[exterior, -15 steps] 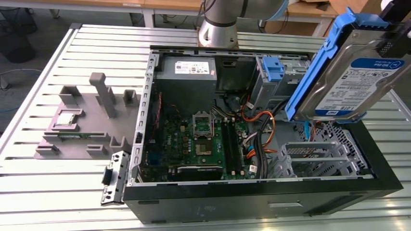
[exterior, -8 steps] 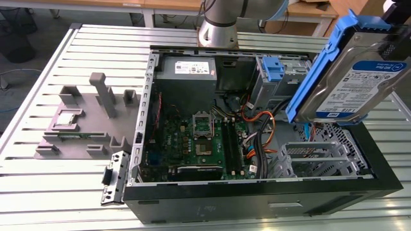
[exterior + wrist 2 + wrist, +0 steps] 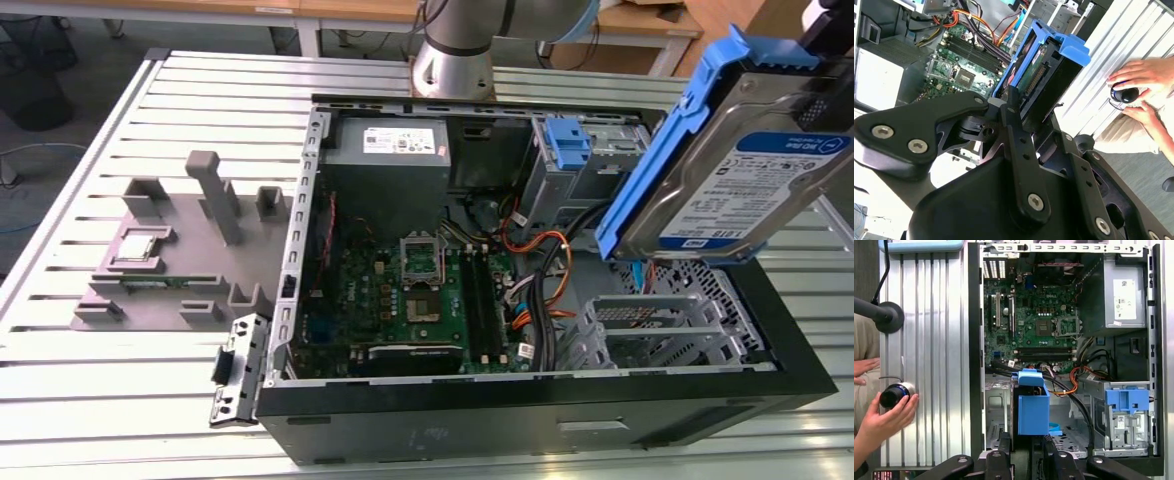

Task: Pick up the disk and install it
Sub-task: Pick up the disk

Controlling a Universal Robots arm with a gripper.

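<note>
Gripper (image 3: 1025,441) holds disk (image 3: 741,170) — long axis steep.

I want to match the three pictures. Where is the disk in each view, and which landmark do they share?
Exterior view: the disk hangs tilted at the exterior view's right, above the open computer case.
Second wrist view: the disk is edge-on, between the green circuit board and the ribbed table.
First wrist view: the disk is a blue block over the metal cage inside the case.
Shared landmark: the green circuit board.
</note>
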